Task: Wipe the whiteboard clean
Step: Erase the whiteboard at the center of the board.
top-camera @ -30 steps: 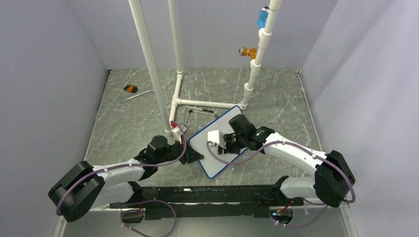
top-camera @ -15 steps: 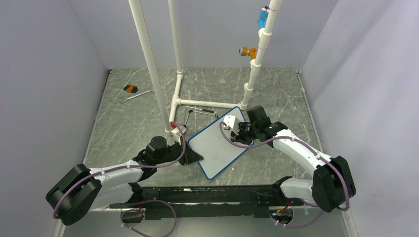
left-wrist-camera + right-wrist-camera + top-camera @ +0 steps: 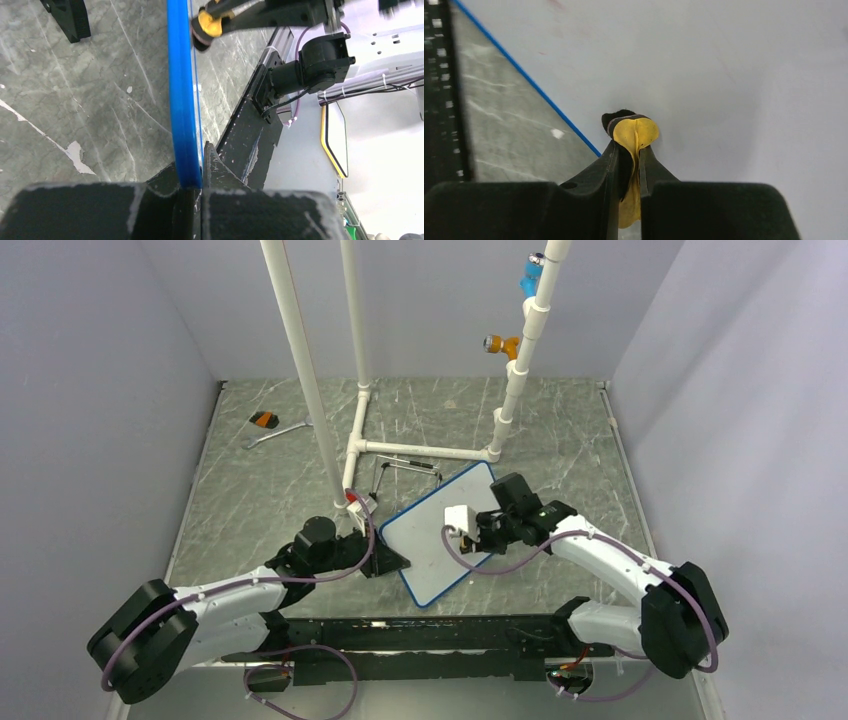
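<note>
whiteboard (image 3: pixel 432 552) sits mid-table, long axis 8-to-2 o'clock. left gripper (image 3: pixel 200 182) is clamped on its 8 o'clock blue edge. right gripper (image 3: pixel 628 150), the farther one, pinches yellow eraser (image 3: pixel 635 134) against the face; faint reddish traces lie at 11 o'clock from it.

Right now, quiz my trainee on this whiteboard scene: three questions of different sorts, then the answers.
1. True or false: the left gripper is shut on the whiteboard at its edge.
2. What does the right gripper hold? A) yellow pad B) wrench C) marker
3. Fill in: the whiteboard's frame is ____.

Key: 1 true; 2 A; 3 blue.
</note>
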Motion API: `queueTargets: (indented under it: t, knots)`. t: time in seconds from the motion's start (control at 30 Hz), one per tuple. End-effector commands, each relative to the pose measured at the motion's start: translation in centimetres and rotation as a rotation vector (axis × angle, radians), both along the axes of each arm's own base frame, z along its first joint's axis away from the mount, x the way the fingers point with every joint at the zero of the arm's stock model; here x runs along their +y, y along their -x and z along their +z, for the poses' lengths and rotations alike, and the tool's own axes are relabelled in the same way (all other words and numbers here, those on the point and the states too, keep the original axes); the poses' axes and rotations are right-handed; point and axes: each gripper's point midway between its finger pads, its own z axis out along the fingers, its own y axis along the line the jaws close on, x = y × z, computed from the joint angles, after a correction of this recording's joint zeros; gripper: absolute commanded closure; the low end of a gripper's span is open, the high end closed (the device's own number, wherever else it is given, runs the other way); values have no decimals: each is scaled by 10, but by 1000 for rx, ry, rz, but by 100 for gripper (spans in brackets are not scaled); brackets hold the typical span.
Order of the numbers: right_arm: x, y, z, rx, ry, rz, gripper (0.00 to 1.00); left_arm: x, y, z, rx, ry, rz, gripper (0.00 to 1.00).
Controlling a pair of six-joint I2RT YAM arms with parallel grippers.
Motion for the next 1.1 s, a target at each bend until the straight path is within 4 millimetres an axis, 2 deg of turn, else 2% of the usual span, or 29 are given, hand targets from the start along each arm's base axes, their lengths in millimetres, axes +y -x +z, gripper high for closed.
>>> queueTargets:
  t: [0.0,0.13,0.3,0.4,0.5,0.73,0.97,1.07]
  knots:
    - [-33,-62,14,-141,20,-253,100,-8,11,38,-126,99,-98,100]
    - [-41,-60,21,-93,-15,-274,100,-5,11,34,-127,84,-95,100]
    - [-22,-15,22,-32,-129,-43,100,-3,11,34,-132,88,-95,100]
    - [-26,-5,7,-50,-95,51,100,-3,11,34,-134,90,-98,100]
    - [-34,-11,-3,-74,-34,50,100,-2,12,34,-136,93,-99,100]
    - [-49,-49,7,-165,16,-112,100,1,14,33,-140,92,-100,100]
    - [-67,-56,10,-182,8,-133,100,2,16,31,-141,98,-108,100]
    - [-64,-44,8,-159,-11,-76,100,2,15,30,-139,99,-110,100]
